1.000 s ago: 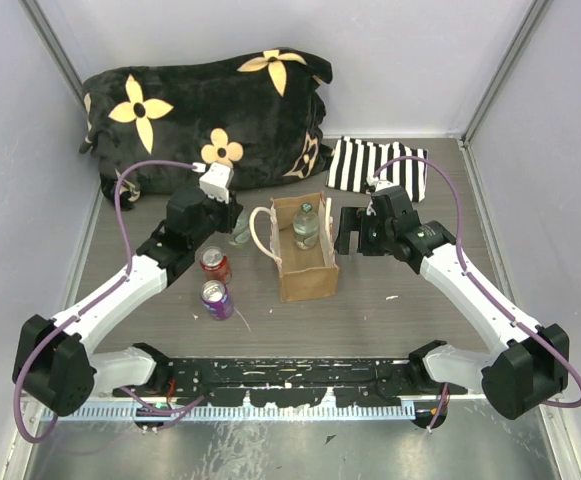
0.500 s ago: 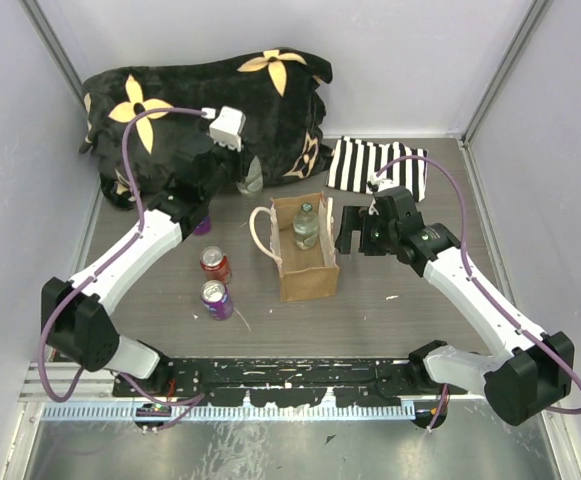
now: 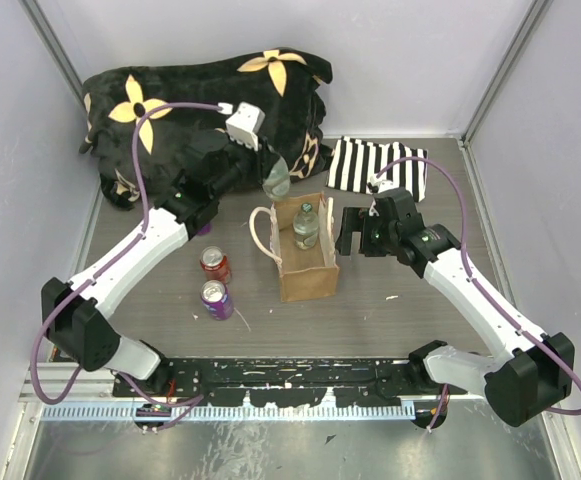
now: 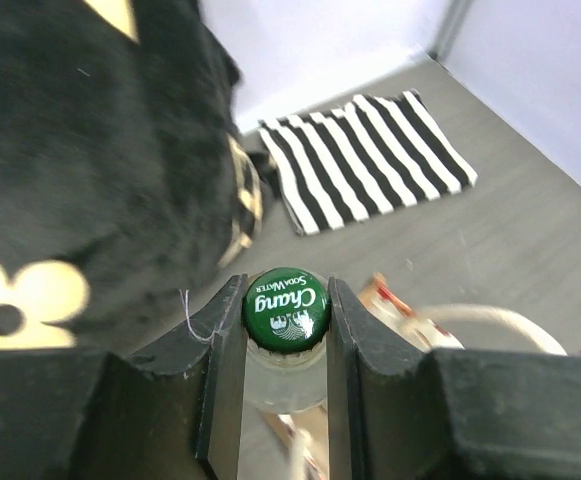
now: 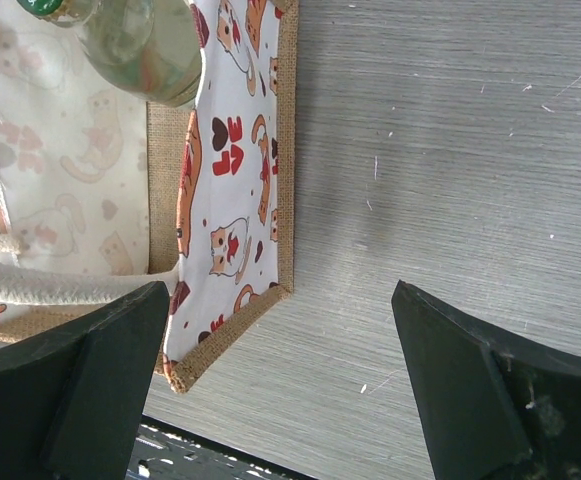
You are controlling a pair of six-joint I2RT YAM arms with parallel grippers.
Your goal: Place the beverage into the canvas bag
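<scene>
My left gripper (image 4: 286,335), clamped on the green-capped bottle (image 3: 275,183), holds it above the canvas bag's (image 3: 308,284) far rim at frame centre, right gripper (image 3: 348,231) spread wide alongside; lowering off-line, I risk striking the bottle inside (image 3: 306,226) and toppling the bag.

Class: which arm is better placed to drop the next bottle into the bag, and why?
Left. The left gripper holds the green-capped bottle, raised near the bag's far end; the right gripper is open and empty.
</scene>
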